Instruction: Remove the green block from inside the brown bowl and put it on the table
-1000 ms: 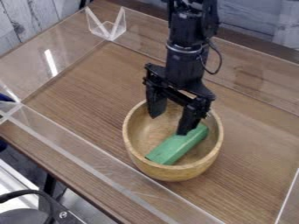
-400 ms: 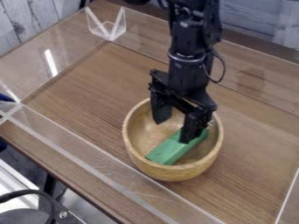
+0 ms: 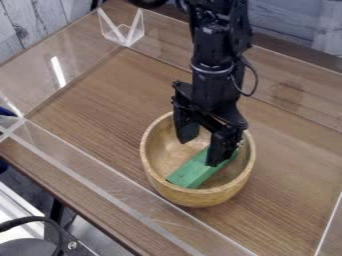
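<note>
The brown bowl (image 3: 163, 176) sits on the table (image 3: 120, 90) near its front edge. Inside it lies the green block (image 3: 195, 171), slanted from the lower left up to the right, its upper end hidden behind a finger. My gripper (image 3: 202, 146) points straight down into the bowl with its jaws open. One black finger stands at the bowl's back left, the other finger (image 3: 222, 149) reaches down over the block's upper right end. I cannot tell whether the fingers touch the block.
Clear acrylic walls (image 3: 80, 175) run around the table's edges, close in front of the bowl. A clear bracket (image 3: 124, 28) stands at the back left corner. The black arm (image 3: 214, 40) rises above the bowl.
The gripper has sunk deeper into the bowl and rolled slightly, so that one finger now covers the block's upper end. The block and bowl lie as before.
</note>
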Robot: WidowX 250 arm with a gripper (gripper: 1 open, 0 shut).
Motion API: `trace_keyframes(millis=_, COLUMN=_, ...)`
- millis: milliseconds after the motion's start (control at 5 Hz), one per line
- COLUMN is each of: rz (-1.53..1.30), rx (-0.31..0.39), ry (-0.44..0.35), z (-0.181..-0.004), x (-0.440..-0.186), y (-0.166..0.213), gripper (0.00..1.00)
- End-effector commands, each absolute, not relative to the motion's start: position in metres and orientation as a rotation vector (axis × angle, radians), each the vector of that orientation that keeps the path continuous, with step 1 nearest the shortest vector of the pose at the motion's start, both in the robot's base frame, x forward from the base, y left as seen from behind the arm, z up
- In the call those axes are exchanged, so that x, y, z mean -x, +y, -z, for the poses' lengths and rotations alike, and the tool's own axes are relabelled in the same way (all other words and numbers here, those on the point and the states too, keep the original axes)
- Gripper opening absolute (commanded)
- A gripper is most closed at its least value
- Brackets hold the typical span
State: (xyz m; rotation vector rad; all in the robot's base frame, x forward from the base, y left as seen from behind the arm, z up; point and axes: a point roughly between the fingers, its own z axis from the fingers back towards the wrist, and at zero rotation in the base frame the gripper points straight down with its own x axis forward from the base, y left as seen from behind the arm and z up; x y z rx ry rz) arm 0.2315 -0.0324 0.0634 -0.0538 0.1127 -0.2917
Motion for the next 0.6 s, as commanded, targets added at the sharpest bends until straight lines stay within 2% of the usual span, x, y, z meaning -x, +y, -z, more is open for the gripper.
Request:
trace_keyframes(millis=0, rz=0.319, rx=0.058, ry=0.035, z=-0.0792, x=-0.2388, y=-0.036, gripper=1.0)
trace_keyframes(millis=400, rz=0.326, rx=0.063, ry=0.035, z=-0.0769, x=-0.2386, y=-0.0363, gripper=1.0)
